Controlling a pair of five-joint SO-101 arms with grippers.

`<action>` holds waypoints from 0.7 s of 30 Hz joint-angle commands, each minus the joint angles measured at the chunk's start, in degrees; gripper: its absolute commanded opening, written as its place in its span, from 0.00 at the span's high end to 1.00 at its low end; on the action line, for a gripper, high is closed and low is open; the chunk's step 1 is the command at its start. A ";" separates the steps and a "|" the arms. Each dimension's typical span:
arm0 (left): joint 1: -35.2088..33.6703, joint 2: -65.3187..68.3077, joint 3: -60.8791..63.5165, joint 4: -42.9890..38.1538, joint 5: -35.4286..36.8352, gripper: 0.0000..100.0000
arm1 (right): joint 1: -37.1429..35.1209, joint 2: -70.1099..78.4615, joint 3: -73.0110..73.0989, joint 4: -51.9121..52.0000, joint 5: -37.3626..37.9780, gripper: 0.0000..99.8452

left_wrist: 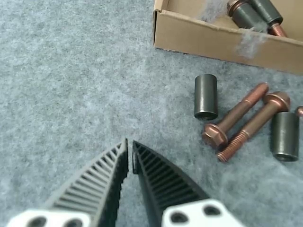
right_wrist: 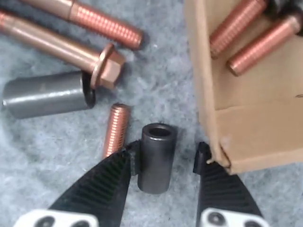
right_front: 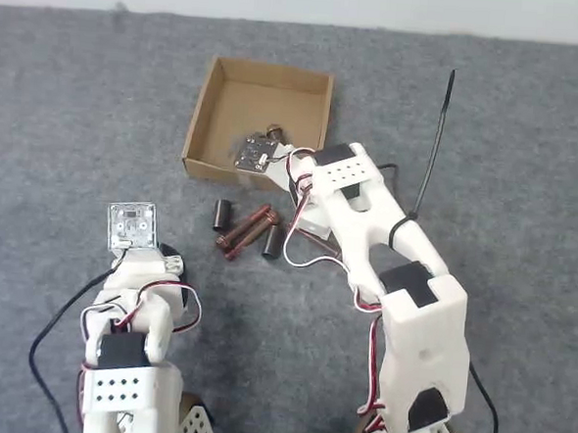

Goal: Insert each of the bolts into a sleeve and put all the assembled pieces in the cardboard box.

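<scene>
My right gripper [right_wrist: 163, 153] is open, its fingers on either side of a dark sleeve [right_wrist: 156, 158] that lies close to a corner of the cardboard box [right_wrist: 203, 80]. A copper bolt [right_wrist: 116, 130] lies right beside that sleeve. Inside the box are the threaded ends of two assembled pieces [right_wrist: 262, 42]. My left gripper [left_wrist: 129, 142] is shut and empty on the carpet, short of a sleeve [left_wrist: 206, 96], two loose bolts [left_wrist: 236, 116] and a second sleeve [left_wrist: 285, 135]. In the high view the bolts [right_front: 244, 228] lie between two sleeves [right_front: 221, 214], in front of the box [right_front: 262, 70].
Grey carpet covers the whole table. The right arm [right_front: 354, 196] stretches over the box's near right corner, and its cable [right_front: 436, 137] trails to the right. The left arm [right_front: 134, 266] stands at the near left, with open carpet around it.
</scene>
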 commanded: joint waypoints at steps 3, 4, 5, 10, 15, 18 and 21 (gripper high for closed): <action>-0.35 -1.14 -0.66 -1.32 -0.53 0.99 | 1.01 0.66 -0.88 -0.84 1.05 0.97; -0.35 -1.14 -0.66 -1.32 -0.53 0.99 | 1.01 0.66 -1.58 -0.66 1.05 1.00; -0.35 -1.14 -0.66 -1.32 -0.53 0.99 | 1.19 0.66 -2.29 -0.31 0.88 0.99; -0.35 -1.14 -0.66 -1.32 -0.53 0.99 | 2.24 -2.33 -3.16 -0.22 0.62 0.99; -0.35 -1.14 -0.66 -1.32 -0.53 0.99 | 4.53 -8.31 -1.93 -0.04 0.53 0.99; -0.35 -1.14 -0.66 -1.32 -0.53 0.99 | 5.93 -12.26 -1.14 3.38 0.53 0.99; -0.35 -1.14 -0.66 -1.32 -0.53 0.99 | 7.25 -15.78 -1.14 8.13 0.53 0.99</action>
